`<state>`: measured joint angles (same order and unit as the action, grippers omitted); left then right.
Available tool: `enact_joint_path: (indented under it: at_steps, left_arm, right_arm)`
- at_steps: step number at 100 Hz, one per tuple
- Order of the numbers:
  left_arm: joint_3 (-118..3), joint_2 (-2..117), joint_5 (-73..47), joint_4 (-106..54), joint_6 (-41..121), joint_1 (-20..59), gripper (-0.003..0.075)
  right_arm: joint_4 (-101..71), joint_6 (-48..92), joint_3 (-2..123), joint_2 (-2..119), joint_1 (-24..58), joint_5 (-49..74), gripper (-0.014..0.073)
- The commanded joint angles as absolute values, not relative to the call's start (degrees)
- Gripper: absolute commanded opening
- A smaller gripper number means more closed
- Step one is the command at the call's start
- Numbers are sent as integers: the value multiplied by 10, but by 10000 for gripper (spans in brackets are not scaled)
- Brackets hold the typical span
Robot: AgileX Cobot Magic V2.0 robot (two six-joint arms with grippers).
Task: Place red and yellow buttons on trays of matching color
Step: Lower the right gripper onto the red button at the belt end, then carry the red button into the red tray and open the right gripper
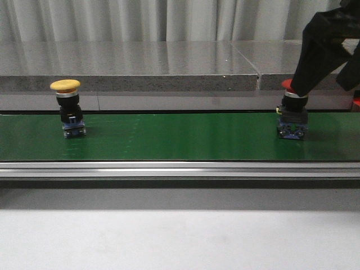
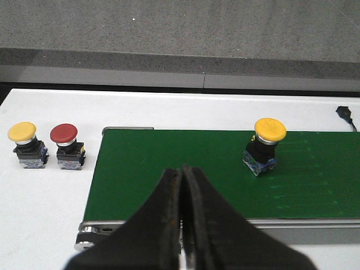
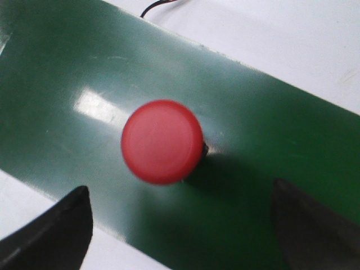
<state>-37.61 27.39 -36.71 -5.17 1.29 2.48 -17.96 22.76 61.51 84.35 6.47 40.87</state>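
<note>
A: Green belt [image 1: 180, 136] fills the middle of my front view. What have you got on it?

B: From the front I see a yellow button [image 1: 67, 107] standing upright toward the left end and a red button [image 1: 292, 115] upright toward the right end, well apart. The right gripper [image 1: 323, 50] hangs over the red one, its dark body covering part of the red cap. From here I cannot tell how wide its jaws are.

A: And the left wrist view?

B: The left gripper [image 2: 181, 225] has its jaws pressed together with nothing between them, above the near edge of the belt [image 2: 225, 169]. The yellow button [image 2: 264, 145] stands on the belt, apart from the jaws. Off the belt's end, on the white surface [image 2: 50, 214], a second yellow button [image 2: 27, 145] and a second red button [image 2: 67, 146] stand just beside each other.

A: Right wrist view?

B: I'm looking straight down on the red button [image 3: 162, 142], upright on the belt [image 3: 73, 84]. The right gripper [image 3: 180, 225] has its jaws spread wide, one fingertip [image 3: 56, 230] to either side, neither touching the cap. They hold nothing.
</note>
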Motion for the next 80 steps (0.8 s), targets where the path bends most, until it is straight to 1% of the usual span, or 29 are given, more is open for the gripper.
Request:
enact_joint_path:
  at_steps: [1, 22, 29, 33, 35, 36, 38, 43, 45, 47, 54, 59, 80]
  left_arm:
    - [-392, 277, -327, -59, 14, 29, -19]
    - [-392, 277, -327, -59, 14, 29, -19]
    - [-392, 277, -327, -59, 14, 29, -19]
    - [-392, 277, -327, -59, 14, 29, -19]
    - [-392, 277, -327, -59, 14, 29, -19]
    - [-392, 277, -327, -59, 14, 29, -19]
    - [-392, 277, -327, -59, 14, 29, -19]
    - [-392, 277, -327, -59, 14, 29, -19]
    - [-392, 277, -327, -59, 14, 29, -19]
    - [-392, 277, -327, -59, 14, 29, -19]
    - [-392, 277, -327, -59, 14, 29, -19]
    - [-392, 277, -327, -59, 14, 29, -19]
    - [-392, 277, -327, -59, 14, 29, -19]
  right_arm:
    - [-177, 234, 648, 855, 65, 370, 635]
    - [-158, 234, 683, 916, 65, 354, 627]
    - [-150, 234, 685, 927, 65, 354, 568]
    - [-145, 234, 685, 931, 65, 358, 498]
    - [-144, 234, 685, 933, 65, 362, 437]
    - [-143, 234, 685, 934, 65, 362, 437]
    - [-143, 234, 685, 935, 65, 367, 371]
    - [-143, 234, 687, 935, 63, 379, 268]
    - [-143, 234, 689, 935, 62, 390, 204]
    - [-143, 234, 692, 935, 61, 399, 163]
    - [-143, 234, 710, 934, 56, 436, 74]
    - [-143, 230, 727, 934, 53, 459, 60]
    - [-139, 227, 849, 932, -3, 556, 60]
